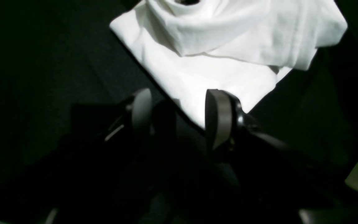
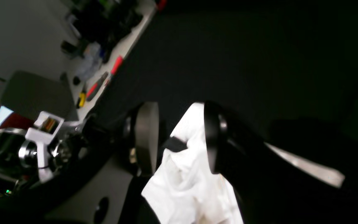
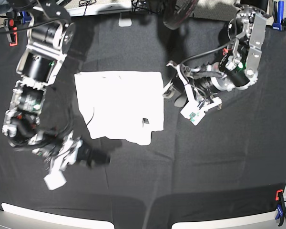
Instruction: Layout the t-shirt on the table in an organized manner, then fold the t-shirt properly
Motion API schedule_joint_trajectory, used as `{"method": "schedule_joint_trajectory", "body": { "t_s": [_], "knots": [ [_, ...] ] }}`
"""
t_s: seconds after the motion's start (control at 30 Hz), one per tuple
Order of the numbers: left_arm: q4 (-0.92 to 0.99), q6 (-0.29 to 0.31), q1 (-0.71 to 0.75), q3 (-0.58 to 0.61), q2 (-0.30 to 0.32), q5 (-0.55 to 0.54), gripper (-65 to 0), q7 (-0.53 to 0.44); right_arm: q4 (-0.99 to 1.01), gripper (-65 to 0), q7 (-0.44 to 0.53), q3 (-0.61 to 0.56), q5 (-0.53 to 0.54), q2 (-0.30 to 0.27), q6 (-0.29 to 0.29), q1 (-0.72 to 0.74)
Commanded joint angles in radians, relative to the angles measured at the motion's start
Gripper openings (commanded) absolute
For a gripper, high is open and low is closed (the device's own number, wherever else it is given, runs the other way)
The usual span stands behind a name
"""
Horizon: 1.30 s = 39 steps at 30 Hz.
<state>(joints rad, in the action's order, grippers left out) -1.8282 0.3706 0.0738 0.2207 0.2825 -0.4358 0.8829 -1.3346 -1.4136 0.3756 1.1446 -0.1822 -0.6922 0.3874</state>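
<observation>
black cloth table (image 3: 219, 162), clips at edges; white t-shirt (image 3: 119, 105) lying flat near middle.

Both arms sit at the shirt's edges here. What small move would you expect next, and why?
Probably lower the right gripper to the t-shirt. Its jaws stand open near the shirt's edge, with no cloth between the pads, so nothing is gripped yet. The left gripper is likewise open at the opposite corner. The shirt lies partly folded on the table.

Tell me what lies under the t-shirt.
The t-shirt lies on the table, whose black cloth shows all around its edges. The shirt is partly folded, so white layers overlap. Whatever sits directly beneath the fabric is covered and cannot be seen.
</observation>
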Motion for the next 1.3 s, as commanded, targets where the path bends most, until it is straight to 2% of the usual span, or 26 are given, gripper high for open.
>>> {"method": "schedule_joint_trajectory", "body": {
  "t_s": [0.0,0.07,0.1,0.2,0.27,0.3,0.37,0.53,0.73,0.83,0.93,1.07,1.17,1.2,1.27],
  "knots": [
    [-0.018,0.003,-0.013,-0.005,0.003,-0.01,-39.0,-0.024,-0.016,-41.4,0.017,0.002,0.026,-0.006,-0.006,0.013],
    [-0.018,0.002,-0.013,-0.005,0.003,0.008,-39.0,-0.019,-0.016,-41.4,0.017,0.002,-0.015,0.004,-0.006,-0.019],
    [-0.019,-0.025,-0.013,-0.005,0.003,0.048,-39.0,-0.018,-0.016,-41.4,0.017,0.002,-0.03,0.01,-0.006,-0.038],
    [-0.019,-0.208,-0.013,-0.005,0.003,0.219,-39.0,-0.033,-0.016,-41.5,0.017,0.002,-0.034,0.024,-0.006,-0.098],
    [-0.019,-0.276,-0.013,-0.005,0.003,0.333,-39.0,-0.032,-0.016,-41.4,0.017,0.002,-0.035,0.034,-0.006,-0.131],
    [-0.019,-0.291,-0.013,-0.005,0.003,0.373,-39.0,-0.032,-0.016,-41.5,0.017,0.002,-0.034,0.04,-0.006,-0.144],
    [-0.019,-0.297,-0.013,-0.005,0.003,0.416,-39.0,-0.032,-0.016,-41.5,0.017,0.002,-0.034,0.064,-0.006,-0.162],
    [-0.019,-0.297,-0.013,-0.005,0.003,0.42,-39.0,-0.032,-0.016,-41.5,0.017,-0.026,-0.035,0.143,-0.006,-0.168],
    [-0.019,-0.296,-0.013,-0.005,0.003,0.421,-39.0,-0.032,-0.016,-41.5,0.017,-0.161,-0.12,0.253,-0.006,-0.171],
    [-0.019,-0.296,-0.013,-0.005,0.003,0.441,-39.0,-0.032,-0.016,-41.5,0.017,-0.243,-0.121,0.301,-0.006,-0.171],
    [-0.019,-0.296,-0.013,-0.005,0.003,0.523,-39.0,-0.031,-0.016,-41.5,0.017,-0.288,-0.124,0.325,-0.006,-0.154],
    [-0.019,-0.297,-0.013,-0.005,0.003,0.593,-39.0,-0.016,-0.017,-41.5,0.017,-0.274,-0.13,0.319,-0.006,-0.084],
    [-0.02,-0.297,-0.013,-0.003,0.003,0.588,-39.0,-0.013,-0.017,-41.5,0.017,-0.212,-0.251,0.318,-0.006,-0.006],
    [-0.023,-0.296,-0.011,-0.003,0.003,0.584,-39.0,-0.014,-0.017,-41.5,0.047,-0.187,-0.315,0.317,-0.006,0.02],
    [-0.046,-0.29,-0.004,-0.001,-0.001,0.567,-39.0,-0.021,-0.017,-41.5,0.178,-0.139,-0.444,0.309,-0.006,0.061]
  ]
}}
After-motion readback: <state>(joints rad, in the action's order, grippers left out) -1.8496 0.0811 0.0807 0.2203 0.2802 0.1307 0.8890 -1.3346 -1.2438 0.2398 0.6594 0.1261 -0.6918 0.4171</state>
